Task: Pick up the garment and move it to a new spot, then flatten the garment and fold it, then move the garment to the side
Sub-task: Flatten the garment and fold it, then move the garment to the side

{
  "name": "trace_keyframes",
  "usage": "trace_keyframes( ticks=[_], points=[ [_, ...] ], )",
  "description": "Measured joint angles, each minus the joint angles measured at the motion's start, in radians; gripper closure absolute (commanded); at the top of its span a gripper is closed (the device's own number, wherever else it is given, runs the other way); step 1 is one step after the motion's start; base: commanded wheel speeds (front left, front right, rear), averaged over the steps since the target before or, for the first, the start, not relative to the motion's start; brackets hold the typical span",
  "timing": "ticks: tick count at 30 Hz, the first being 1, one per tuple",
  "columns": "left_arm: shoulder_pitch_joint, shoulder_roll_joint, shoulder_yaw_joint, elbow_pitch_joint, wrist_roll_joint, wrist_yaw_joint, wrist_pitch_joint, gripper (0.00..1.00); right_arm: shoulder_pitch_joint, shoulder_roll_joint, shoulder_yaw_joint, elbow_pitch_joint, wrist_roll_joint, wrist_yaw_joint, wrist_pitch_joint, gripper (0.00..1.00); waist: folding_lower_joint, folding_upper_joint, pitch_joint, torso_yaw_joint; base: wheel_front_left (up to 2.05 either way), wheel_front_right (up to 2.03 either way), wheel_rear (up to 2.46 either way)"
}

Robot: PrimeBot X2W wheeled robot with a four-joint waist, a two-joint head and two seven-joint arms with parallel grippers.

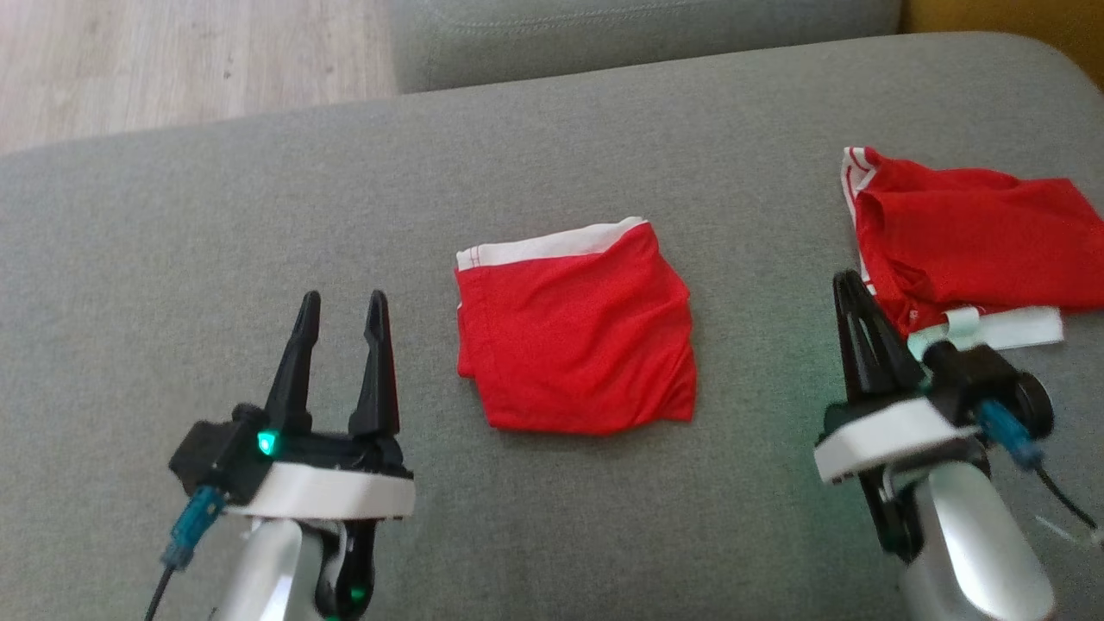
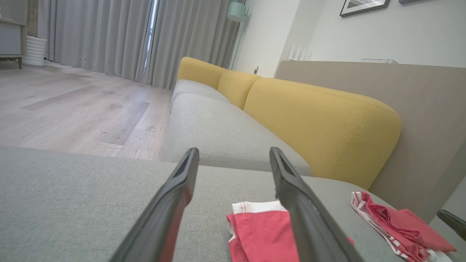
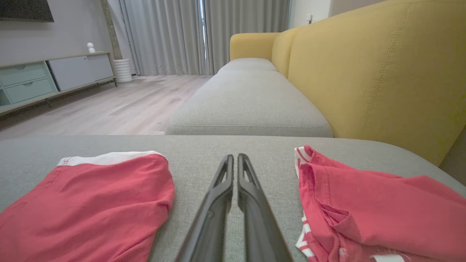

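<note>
Your left gripper [image 1: 342,300] gapes wide, empty; your right gripper [image 3: 233,158], closed and empty, sits between the folded red fabric garment [image 3: 91,203] and the crumpled red fabric garment [image 3: 371,203].

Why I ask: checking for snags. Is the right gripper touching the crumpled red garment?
Apart. The right wrist view shows bare grey cushion between the fingers of the shut right gripper and the crumpled red garment beside them.

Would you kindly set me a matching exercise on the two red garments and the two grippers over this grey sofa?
1. folded red fabric garment with white waistband
2. rumpled red fabric garment with white stripes
3. left gripper
4. right gripper

a. jaws shut
b. bunched up, at the right
c. jaws open
d. flat, in the middle

Pairs: 1-d, 2-b, 3-c, 4-a
</note>
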Motion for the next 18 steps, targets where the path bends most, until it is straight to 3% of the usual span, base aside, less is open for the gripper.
trace_keyframes(
  ticks=[1, 2, 9, 18],
  points=[
    [0.007, 0.0, 0.003, 0.003, 0.0, 0.0, 0.0, 0.0, 0.02, 0.004, -0.012, -0.019, -0.005, 0.0, 0.0, 0.07, 0.0, 0.0, -0.005, -0.003, 0.0, 0.0, 0.0],
    [0.015, 0.0, 0.003, 0.009, 0.0, 0.0, 0.0, 0.0, 0.041, 0.008, -0.021, -0.033, -0.004, 0.0, 0.0, 0.0, 0.0, 0.0, -0.009, -0.005, 0.0, 0.0, 0.0],
    [0.044, 0.0, 0.007, 0.033, 0.0, 0.0, 0.0, 0.0, 0.125, 0.016, -0.021, -0.077, 0.066, 0.0, 0.0, 0.0, 0.0, 0.0, -0.022, -0.007, 0.0, 0.0, 0.0],
    [0.044, 0.0, 0.005, 0.03, 0.0, 0.0, 0.0, 0.0, 0.123, 0.019, -0.029, -0.088, 0.065, 0.0, 0.0, 0.0, 0.0, 0.0, -0.001, 0.01, 0.0, 0.0, 0.0]
  ],
)
